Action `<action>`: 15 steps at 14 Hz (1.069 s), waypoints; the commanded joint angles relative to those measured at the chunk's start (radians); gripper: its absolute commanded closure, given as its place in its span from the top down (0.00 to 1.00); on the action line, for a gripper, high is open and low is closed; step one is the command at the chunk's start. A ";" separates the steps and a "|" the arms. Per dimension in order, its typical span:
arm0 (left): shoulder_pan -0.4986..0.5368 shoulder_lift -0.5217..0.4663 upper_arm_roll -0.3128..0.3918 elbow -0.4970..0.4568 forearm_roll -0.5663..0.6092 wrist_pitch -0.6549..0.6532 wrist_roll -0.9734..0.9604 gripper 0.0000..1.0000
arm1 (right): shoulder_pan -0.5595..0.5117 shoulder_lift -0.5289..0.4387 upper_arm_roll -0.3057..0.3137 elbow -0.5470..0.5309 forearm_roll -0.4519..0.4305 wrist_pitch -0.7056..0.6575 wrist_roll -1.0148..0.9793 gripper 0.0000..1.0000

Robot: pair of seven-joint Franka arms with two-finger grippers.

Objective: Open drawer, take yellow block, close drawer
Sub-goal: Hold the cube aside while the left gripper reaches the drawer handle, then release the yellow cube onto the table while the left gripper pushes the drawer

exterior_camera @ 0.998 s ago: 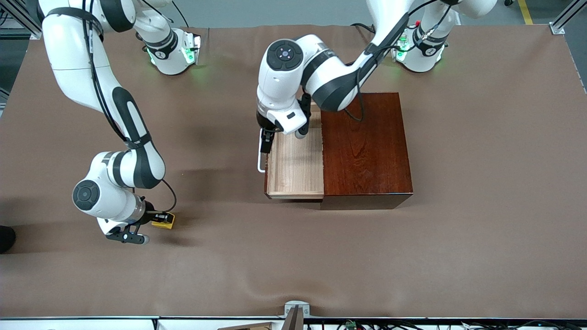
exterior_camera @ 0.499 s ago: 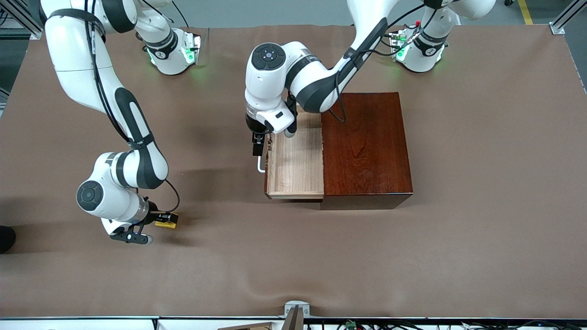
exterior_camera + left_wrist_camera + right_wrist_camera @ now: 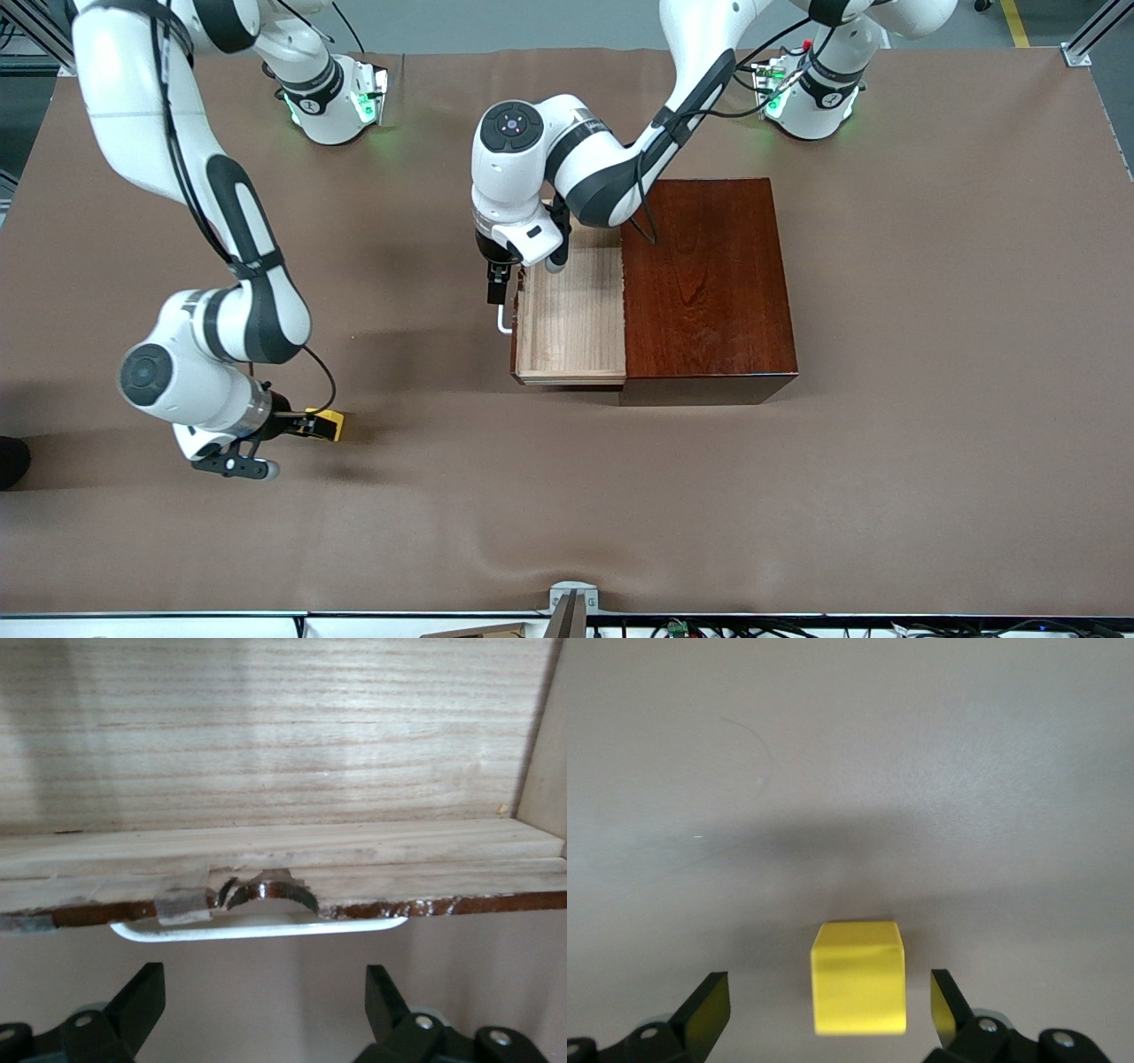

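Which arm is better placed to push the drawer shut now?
Left. The left gripper hangs open right in front of the drawer's handle, and the drawer is still pulled out. The right gripper is open above the block on the table toward the right arm's end.

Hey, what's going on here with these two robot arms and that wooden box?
The drawer of the wooden box stands pulled out, and its tray shows nothing in it. The left gripper is open in front of the drawer's white handle, not gripping it. Toward the right arm's end of the table, the yellow block sits on the brown table cover, below the fingers of the open right gripper, which do not touch it. The drawer is not yet closed.
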 commanded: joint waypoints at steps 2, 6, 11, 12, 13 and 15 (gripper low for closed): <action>-0.010 0.007 0.015 -0.001 0.023 -0.042 0.024 1.00 | -0.014 -0.144 -0.003 0.004 0.012 -0.191 -0.020 1.00; -0.007 0.007 0.018 -0.004 0.023 -0.146 0.070 1.00 | -0.017 -0.306 -0.007 -0.013 -0.079 -0.416 -0.011 1.00; -0.003 -0.005 0.048 0.000 0.067 -0.272 0.070 1.00 | -0.063 -0.556 -0.007 -0.165 -0.133 -0.474 -0.037 1.00; -0.003 -0.008 0.064 0.002 0.072 -0.289 0.070 1.00 | -0.068 -0.605 -0.007 -0.203 -0.139 -0.474 -0.038 1.00; -0.003 -0.009 0.071 0.003 0.087 -0.304 0.070 1.00 | -0.086 -0.647 -0.007 -0.232 -0.139 -0.475 -0.040 1.00; -0.001 -0.011 0.082 0.005 0.101 -0.318 0.068 1.00 | -0.103 -0.693 -0.007 -0.246 -0.143 -0.504 -0.042 1.00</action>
